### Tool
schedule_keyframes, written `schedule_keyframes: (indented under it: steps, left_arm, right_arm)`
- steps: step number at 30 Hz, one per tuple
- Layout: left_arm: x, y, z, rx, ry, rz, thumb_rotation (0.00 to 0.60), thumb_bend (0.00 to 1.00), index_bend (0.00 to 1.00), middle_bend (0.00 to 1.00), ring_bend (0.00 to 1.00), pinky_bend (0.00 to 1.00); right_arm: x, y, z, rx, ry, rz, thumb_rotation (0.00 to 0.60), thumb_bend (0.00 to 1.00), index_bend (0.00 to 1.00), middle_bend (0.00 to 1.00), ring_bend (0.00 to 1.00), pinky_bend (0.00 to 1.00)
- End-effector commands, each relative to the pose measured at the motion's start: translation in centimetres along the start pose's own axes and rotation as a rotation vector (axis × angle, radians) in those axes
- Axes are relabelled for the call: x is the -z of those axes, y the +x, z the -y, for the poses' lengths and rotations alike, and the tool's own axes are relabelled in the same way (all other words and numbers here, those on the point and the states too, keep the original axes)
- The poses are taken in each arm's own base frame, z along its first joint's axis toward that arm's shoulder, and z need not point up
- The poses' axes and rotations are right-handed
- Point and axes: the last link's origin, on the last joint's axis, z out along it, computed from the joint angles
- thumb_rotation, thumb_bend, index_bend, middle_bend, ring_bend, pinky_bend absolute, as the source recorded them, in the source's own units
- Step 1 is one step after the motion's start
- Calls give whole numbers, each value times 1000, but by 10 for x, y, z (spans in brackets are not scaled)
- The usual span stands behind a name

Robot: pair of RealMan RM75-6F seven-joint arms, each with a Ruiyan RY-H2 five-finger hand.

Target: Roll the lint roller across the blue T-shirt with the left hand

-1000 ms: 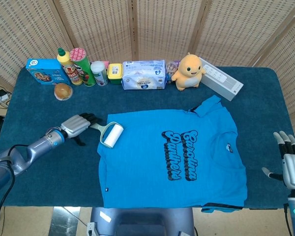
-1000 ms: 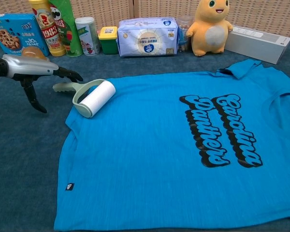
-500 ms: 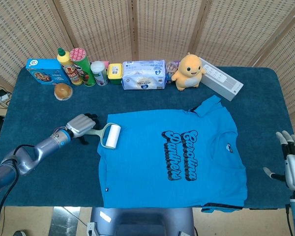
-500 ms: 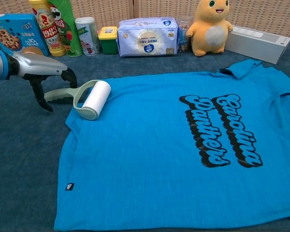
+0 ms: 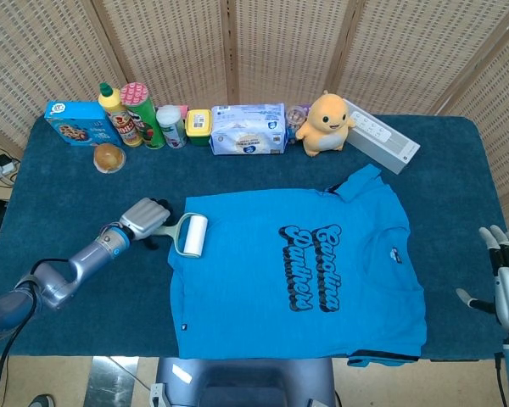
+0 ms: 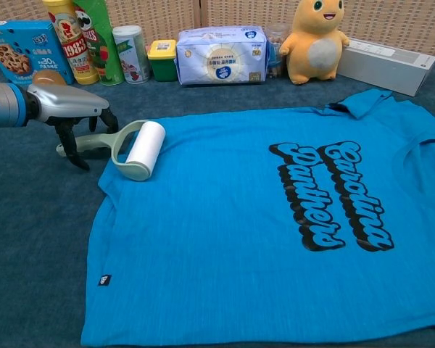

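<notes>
While the dark blue table [image 5: 458,161] carries everything here, we see the blue T-shirt [image 5: 297,271] spread flat across its middle, print side up, its collar toward the right and its hem toward the left. Along the far edge we find a row of goods: a white carton [image 5: 382,136] at the right, a yellow plush toy [image 5: 324,124], a tissue pack [image 5: 248,129], a blue cookie box [image 5: 78,122], a tall green can [image 5: 139,114] and a yellow bottle [image 5: 112,103]. Our left hand [image 6: 67,114] lies low over the table just left of the shirt, its dark fingers curled down over the pale green handle of the lint roller [image 6: 134,149]; whether they truly clasp the handle or only rest on it we cannot tell from either view. The roller's white drum lies on the shirt's left edge, near the far corner of the hem, with the handle pointing off the cloth toward the hand. Our right hand [image 5: 507,280] hangs at the table's right edge, well apart from the shirt, fingers spread and holding nothing.
</notes>
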Motion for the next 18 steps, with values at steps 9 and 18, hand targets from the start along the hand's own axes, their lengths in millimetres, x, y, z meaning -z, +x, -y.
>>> schedule_keyframes:
  steps: [9,18]
  left_arm:
    - [4,4,-6,10,15,-29,600,116,798,600,399,470]
    - [3,10,-8,77,37,-53,600,102,886,718,531,597]
  right_arm:
    - [0,1,0,-3,1,-5,600,0,0,0,0,0]
    - [1,2,1,-7,6,-8,600,0,0,0,0,0]
